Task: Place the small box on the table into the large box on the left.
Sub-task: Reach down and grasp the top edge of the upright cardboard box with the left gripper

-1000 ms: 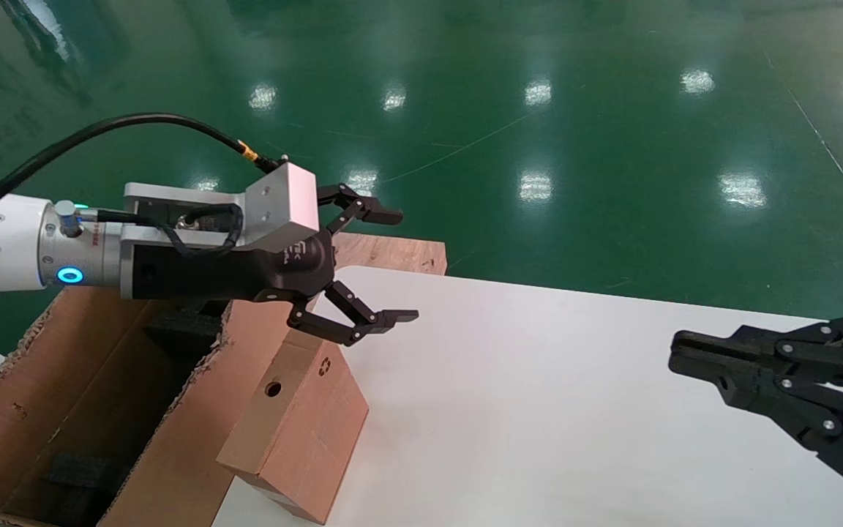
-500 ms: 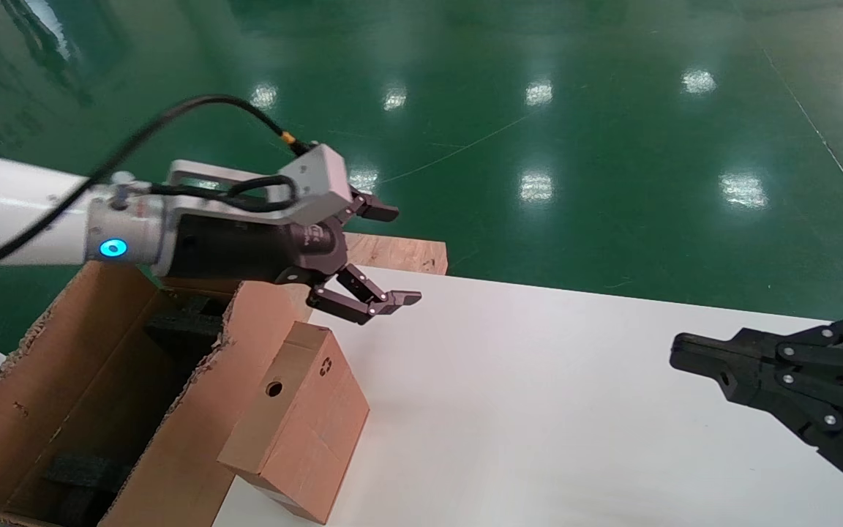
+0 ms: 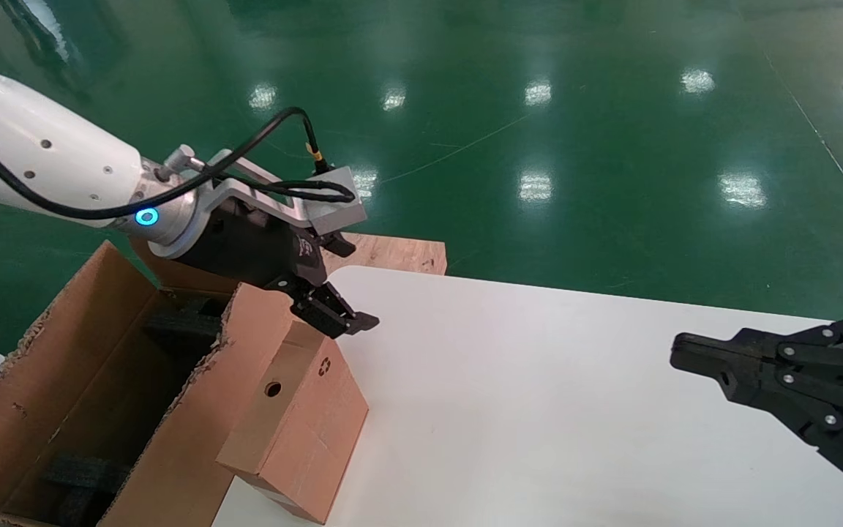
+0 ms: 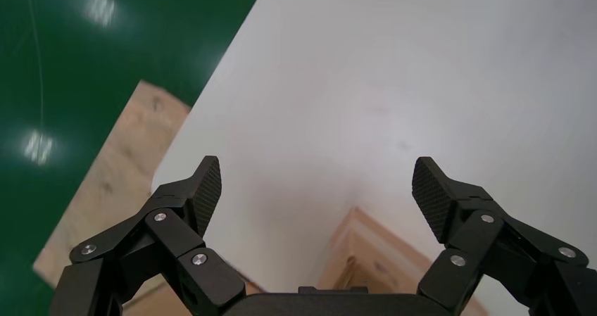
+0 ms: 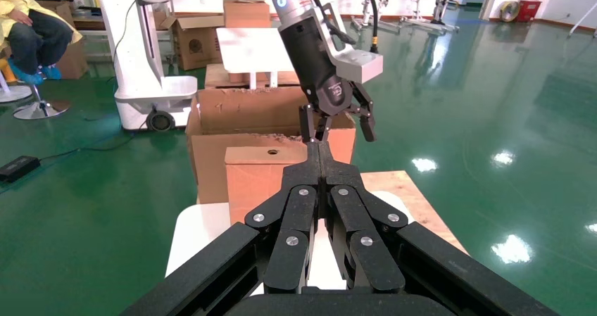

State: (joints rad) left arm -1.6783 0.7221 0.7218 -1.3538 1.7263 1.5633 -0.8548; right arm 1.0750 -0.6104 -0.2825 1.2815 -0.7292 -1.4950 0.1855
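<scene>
- Left hand [image 3: 334, 285] hovering above the far top end of the small box [image 3: 297, 424], pointed down, fingers spread wide, nothing held.
- In the left wrist view, left hand [image 4: 317, 189] showing both ribbed pads [image 4: 209, 186] well apart, with the white worktop [image 4: 394, 84] between them and a corner of the small box [image 4: 366, 256] just below.
- Small box standing upright on the worktop [image 3: 538, 410], beside the large box [image 3: 107, 395]; round hole in the top face, recycling mark on the side toward the open worktop.
- Large box standing open at the worktop's left edge, torn flap edges, black foam pieces [image 3: 77, 476] inside.
- Bare plywood board [image 3: 392, 252] lying beyond the worktop's far left corner.
- Right hand [image 3: 677, 351] parked over the right side of the worktop, well apart from both boxes, fingers pressed together, empty.
- From the right wrist view, right hand [image 5: 322, 154] closed in front, small box [image 5: 260, 175] and large box [image 5: 246, 112] farther off under the left hand [image 5: 338, 122].
</scene>
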